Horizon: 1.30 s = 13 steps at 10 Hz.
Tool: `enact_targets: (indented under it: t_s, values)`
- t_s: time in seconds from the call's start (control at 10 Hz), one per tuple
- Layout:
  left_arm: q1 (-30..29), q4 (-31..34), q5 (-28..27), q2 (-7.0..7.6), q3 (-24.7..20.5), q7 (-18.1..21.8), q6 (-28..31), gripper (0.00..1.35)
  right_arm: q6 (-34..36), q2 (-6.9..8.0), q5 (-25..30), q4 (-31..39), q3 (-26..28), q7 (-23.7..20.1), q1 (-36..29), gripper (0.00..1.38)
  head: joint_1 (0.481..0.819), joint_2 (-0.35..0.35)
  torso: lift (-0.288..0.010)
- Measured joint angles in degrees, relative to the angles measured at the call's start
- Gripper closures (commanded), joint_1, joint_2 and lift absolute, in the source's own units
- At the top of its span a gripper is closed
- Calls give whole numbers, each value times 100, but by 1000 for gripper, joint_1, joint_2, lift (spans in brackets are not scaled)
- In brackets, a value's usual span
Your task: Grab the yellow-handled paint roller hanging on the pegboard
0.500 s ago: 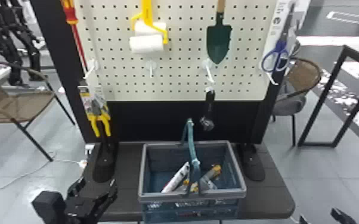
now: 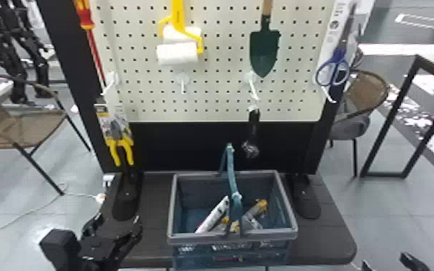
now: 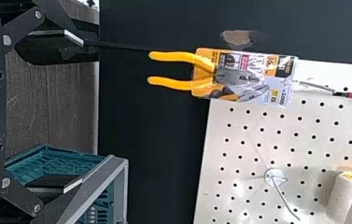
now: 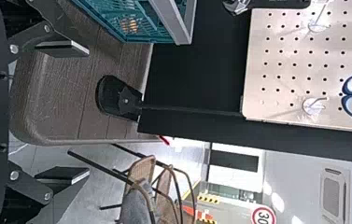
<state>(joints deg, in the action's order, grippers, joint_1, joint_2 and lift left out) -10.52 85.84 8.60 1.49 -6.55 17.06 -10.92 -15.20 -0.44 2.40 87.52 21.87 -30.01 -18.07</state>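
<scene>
Compared with the earlier frame, I could see almost no difference: both hands and the basket kept about the same places. At the lower left, the left hand [image 2: 119,218] had its fingers wide apart and held nothing. At the lower right edge, the right hand [image 2: 385,260] was also well open and empty. The blue basket [image 2: 191,238] with grey rim stood on the dark worktop [image 2: 328,234], low in the centre, and inside it leaned a white long item [image 2: 212,216] beside a grey-and-yellow one [image 2: 254,214]. Farther, the yellow-handled paint roller [image 2: 178,18] hung on the pegboard [image 2: 220,79], upper left of centre, apart from both hands.
</scene>
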Motion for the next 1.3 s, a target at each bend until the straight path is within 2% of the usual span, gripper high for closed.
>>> enact_targets:
  t_s: [0.3,0.5,0.8,1.1,1.3]
  values:
    - [109,236,92,14,65,8,234,262,9,0,-11,-31,-20,9,31,369,549,0,-100]
    - [292,772,150,118,122,17,966,262,21,0,-30,-63,-42,8,51,369,549,0,-100]
    - [698,1545,139,149,139,17,2091,262,27,0,-117,-120,-72,12,60,369,549,0,-100]
    - [1294,1974,207,144,152,28,2941,262,27,0,-122,-129,-89,9,51,369,549,0,-100]
    - [1712,2072,339,193,138,111,3395,262,39,0,-126,-140,-155,11,57,369,549,0,-100]
